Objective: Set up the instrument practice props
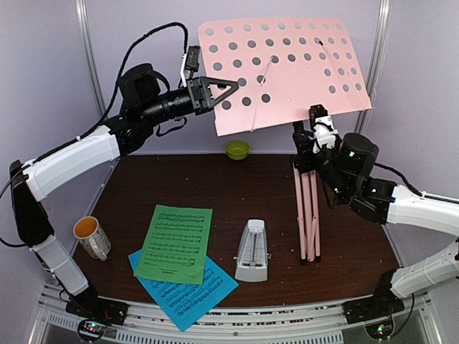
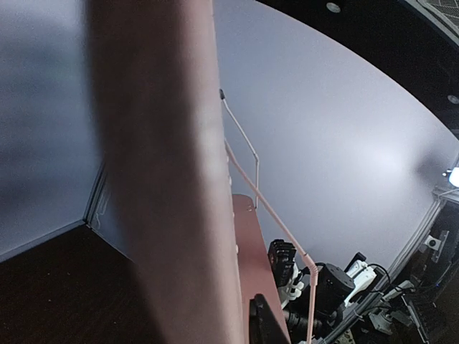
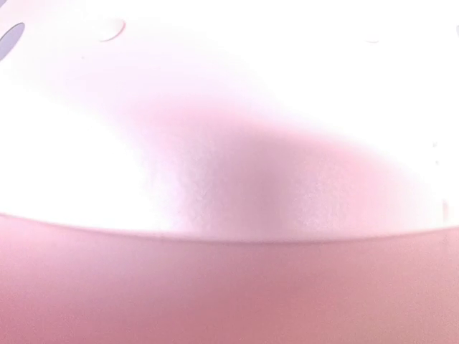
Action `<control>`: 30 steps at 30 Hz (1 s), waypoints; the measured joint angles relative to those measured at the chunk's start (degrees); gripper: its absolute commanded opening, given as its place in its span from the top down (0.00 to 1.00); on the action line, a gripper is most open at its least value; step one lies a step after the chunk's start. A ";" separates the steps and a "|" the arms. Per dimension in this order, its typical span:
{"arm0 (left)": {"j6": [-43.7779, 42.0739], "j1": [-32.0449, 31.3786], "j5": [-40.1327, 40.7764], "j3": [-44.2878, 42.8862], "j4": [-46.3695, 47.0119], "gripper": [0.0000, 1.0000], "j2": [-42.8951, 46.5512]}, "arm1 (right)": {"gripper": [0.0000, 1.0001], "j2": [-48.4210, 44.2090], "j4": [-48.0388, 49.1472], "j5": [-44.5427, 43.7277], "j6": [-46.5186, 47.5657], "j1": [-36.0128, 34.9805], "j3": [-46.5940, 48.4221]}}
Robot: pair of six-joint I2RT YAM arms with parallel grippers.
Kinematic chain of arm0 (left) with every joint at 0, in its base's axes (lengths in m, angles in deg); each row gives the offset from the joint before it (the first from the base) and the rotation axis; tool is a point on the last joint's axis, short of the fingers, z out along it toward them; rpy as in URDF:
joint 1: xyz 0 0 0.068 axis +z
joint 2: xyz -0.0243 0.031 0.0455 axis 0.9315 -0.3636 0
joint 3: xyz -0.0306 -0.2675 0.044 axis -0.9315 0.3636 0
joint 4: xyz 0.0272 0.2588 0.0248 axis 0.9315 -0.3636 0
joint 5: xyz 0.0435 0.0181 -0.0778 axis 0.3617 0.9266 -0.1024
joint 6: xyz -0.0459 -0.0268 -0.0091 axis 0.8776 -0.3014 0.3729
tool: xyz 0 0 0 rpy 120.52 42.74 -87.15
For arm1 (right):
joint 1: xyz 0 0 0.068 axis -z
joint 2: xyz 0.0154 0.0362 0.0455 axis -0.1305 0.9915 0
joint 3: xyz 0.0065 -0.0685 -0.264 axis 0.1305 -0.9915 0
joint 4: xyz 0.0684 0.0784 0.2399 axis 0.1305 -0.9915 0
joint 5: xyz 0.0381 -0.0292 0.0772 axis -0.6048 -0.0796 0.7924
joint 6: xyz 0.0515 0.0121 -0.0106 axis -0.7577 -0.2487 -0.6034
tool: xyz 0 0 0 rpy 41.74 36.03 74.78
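The pink music stand point(image 1: 287, 64), its folded legs on the bench point(image 1: 215, 179) at 3 o'clock, is clamped at the desk's 9 o'clock edge by the left hand point(image 1: 215, 92). The right hand point(image 1: 317, 115) is set at the shaft; its grip cannot be told.

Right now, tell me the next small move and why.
Probably spread the stand's legs with the right jaws. They are folded together, so the stand likely cannot stand alone, while the left jaws hold the desk's left edge.
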 measured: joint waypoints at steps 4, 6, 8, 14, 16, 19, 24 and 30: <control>-0.85 -0.61 0.20 -1.38 -0.96 1.00 0.00 | 1.00 0.42 1.25 -0.11 0.61 -0.04 -0.07; -1.42 -0.66 0.11 -1.66 -0.90 1.00 0.00 | 0.96 0.50 2.38 -0.35 1.11 -0.02 -0.13; -2.23 -0.66 -0.15 -2.14 -1.01 1.00 0.00 | 0.87 0.85 3.67 -0.37 1.46 0.00 -0.15; -3.80 -0.70 -0.44 -3.58 -1.49 1.00 -0.42 | 0.39 1.07 6.71 0.09 2.40 -0.02 -0.83; -4.63 -0.70 -0.20 -4.90 -2.75 1.00 -1.05 | 0.25 0.46 10.69 1.77 2.58 -0.07 -0.92; -5.14 -0.70 0.24 -7.50 -4.98 1.00 -2.21 | 0.16 -1.75 13.55 3.39 3.08 -0.07 -1.99; -7.04 -0.81 0.48 -11.08 -9.29 1.00 -3.15 | 0.12 -4.46 15.08 5.40 2.08 -0.07 -4.79; -8.57 -1.14 0.31 -13.81 -13.14 1.00 -3.41 | 0.11 -8.61 13.42 7.58 0.04 -0.07 -8.13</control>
